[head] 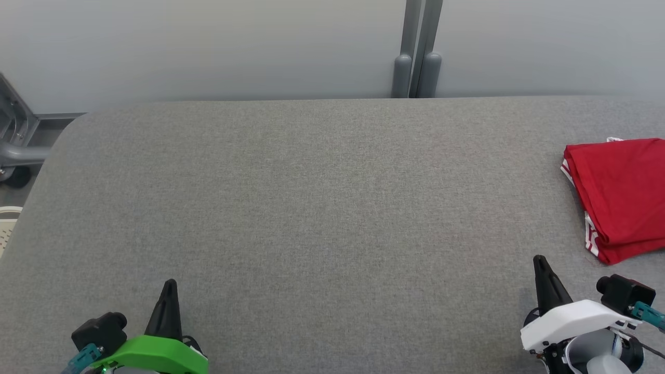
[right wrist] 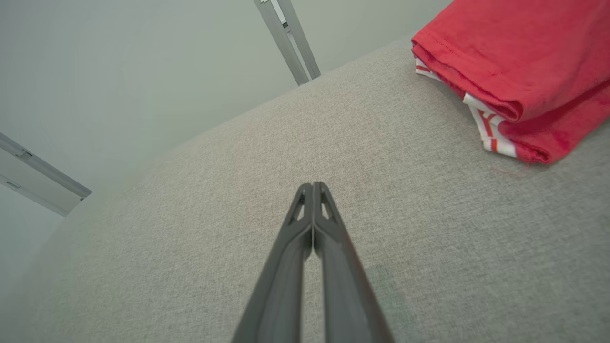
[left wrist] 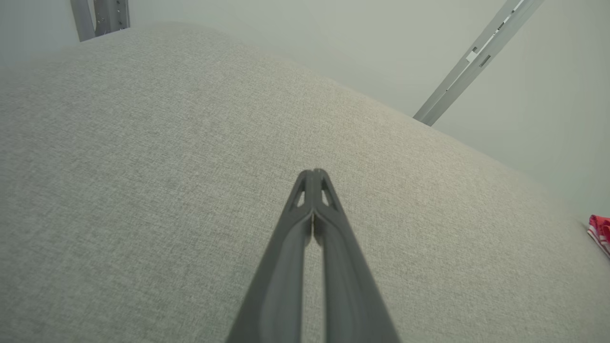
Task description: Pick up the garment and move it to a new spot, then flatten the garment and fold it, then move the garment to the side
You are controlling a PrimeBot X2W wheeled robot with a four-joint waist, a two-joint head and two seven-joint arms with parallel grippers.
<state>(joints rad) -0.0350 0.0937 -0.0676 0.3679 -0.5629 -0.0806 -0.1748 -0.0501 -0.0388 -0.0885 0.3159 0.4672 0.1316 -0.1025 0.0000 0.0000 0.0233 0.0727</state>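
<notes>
A red garment (head: pixel 621 195) with white-and-red striped trim lies folded at the right edge of the grey table (head: pixel 311 208); it also shows at the upper right of the right wrist view (right wrist: pixel 514 62), and a sliver of the garment (left wrist: pixel 600 231) sits at the right edge of the left wrist view. My right gripper (head: pixel 540 262) hovers near the table's front, below and left of the garment, its fingers pressed together with nothing between them (right wrist: pixel 313 186). At the lower left my left gripper (head: pixel 169 285) is shut and empty too (left wrist: pixel 313 174).
A grey wall with a vertical metal post (head: pixel 415 49) rises behind the table. At the far left stand a metal frame (head: pixel 18 137) and a pale perforated basket (head: pixel 6 228), off the table's edge.
</notes>
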